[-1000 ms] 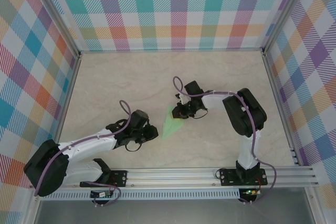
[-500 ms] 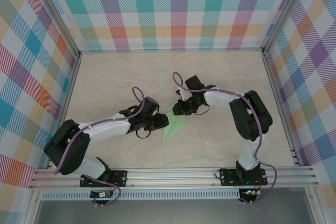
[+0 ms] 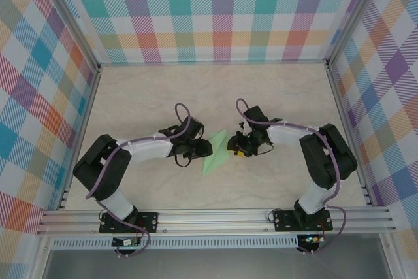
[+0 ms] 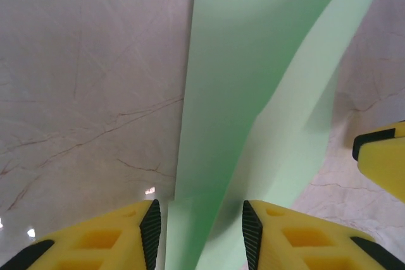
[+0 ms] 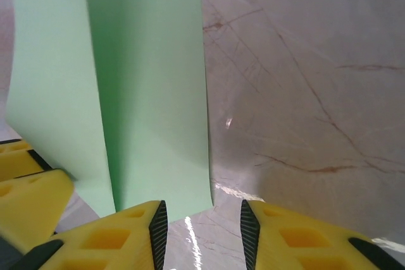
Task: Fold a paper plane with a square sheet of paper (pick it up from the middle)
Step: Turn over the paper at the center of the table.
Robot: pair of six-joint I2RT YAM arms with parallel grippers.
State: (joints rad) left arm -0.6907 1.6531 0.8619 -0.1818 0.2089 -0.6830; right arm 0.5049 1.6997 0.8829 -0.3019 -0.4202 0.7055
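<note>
The left claw (image 4: 201,222) stands partly open, with the small light green paper plane (image 3: 217,153) running through the gap between its yellow fingers (image 4: 107,241), not pinched. The right claw (image 5: 202,222) is partly open too, gripping nothing, just beside the plane's other edge. The plane lies slantwise between them, about mid-way on the pale marbled table (image 3: 144,96).

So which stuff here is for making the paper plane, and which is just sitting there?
For the job:
- paper plane, light green, lying flat on the table
- left gripper, jaws apart at one side of the plane
- right gripper, jaws apart at the other side

Just there:
- table
- checked walls
- metal rail at the near edge
</note>
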